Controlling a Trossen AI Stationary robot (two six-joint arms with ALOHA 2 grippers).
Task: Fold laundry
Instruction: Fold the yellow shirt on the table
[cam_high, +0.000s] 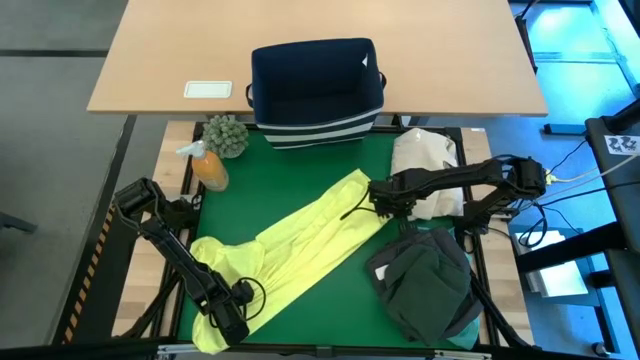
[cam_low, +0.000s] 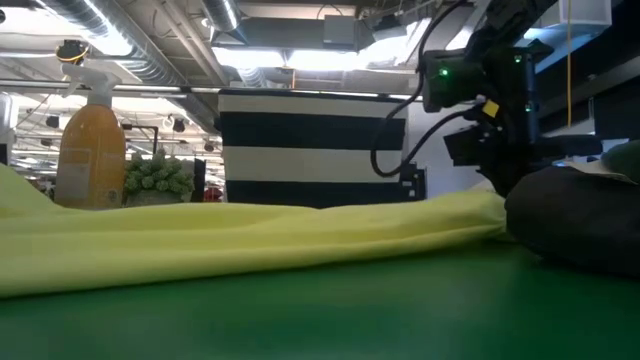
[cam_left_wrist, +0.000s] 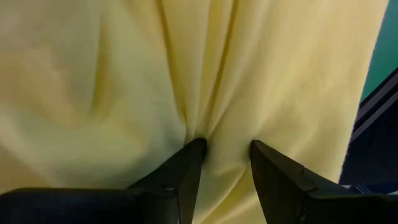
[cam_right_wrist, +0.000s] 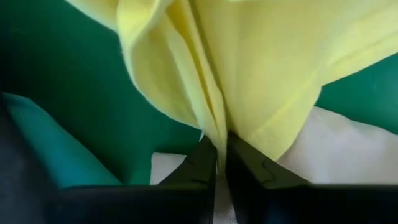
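At the near left corner of the green surface, the left gripper has its jaws partly apart, over a bunched fold of the yellow-green shirt. The shirt stretches in a long diagonal band across the surface, up toward the right. There the right gripper has its jaws clamped on the shirt's far end, beside the cream bundle. Just below it, the dark garments lie heaped.
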